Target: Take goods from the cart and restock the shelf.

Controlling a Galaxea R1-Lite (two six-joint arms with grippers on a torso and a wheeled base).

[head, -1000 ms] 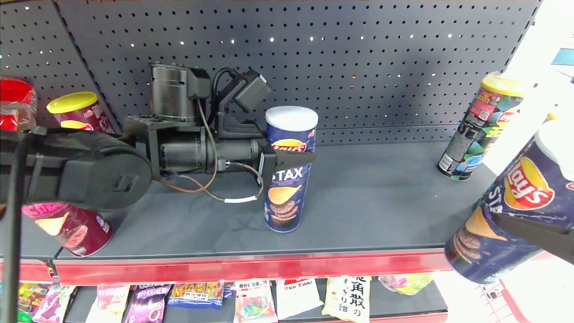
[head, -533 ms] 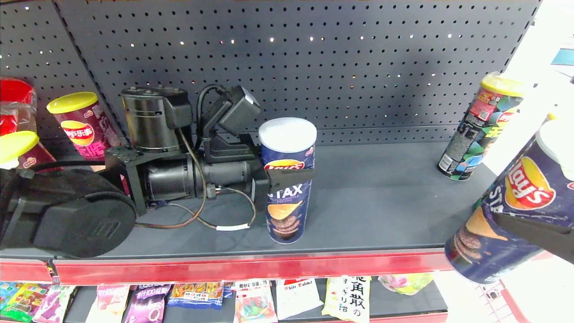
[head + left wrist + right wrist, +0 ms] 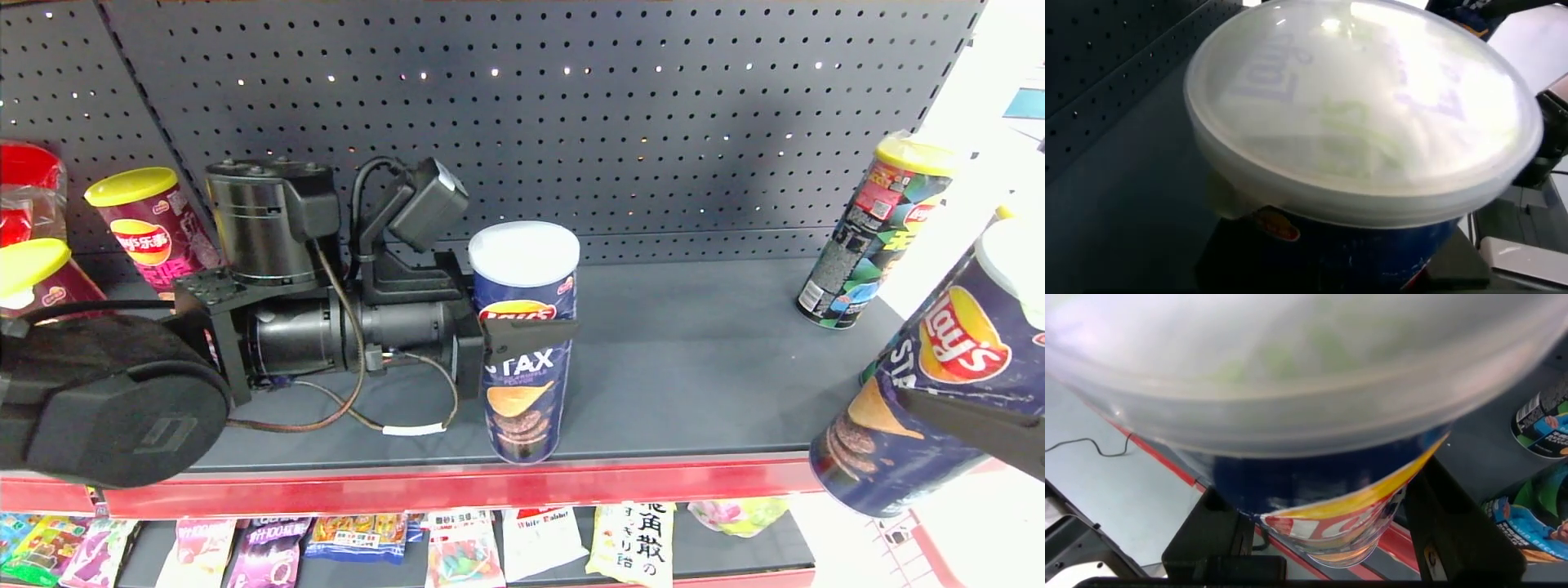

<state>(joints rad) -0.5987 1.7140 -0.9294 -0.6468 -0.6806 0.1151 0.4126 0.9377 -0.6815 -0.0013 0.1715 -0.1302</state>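
dark grey pegboard back panel (image 3: 653, 98), pinpricks of light through its holes, bright glare (image 3: 1000, 57) at right

Head cam: mid-range, facing forward-down onto shelf (image 3: 694, 367), pegboard (image 3: 571, 122) across upper frame. Left wrist cam: very close, looking down on centre can (image 3: 1355, 122); head view shares centre can (image 3: 522, 359) mid-frame. Right wrist cam: very close over second can (image 3: 1323, 514); head view shares second can (image 3: 914, 392) at right edge.
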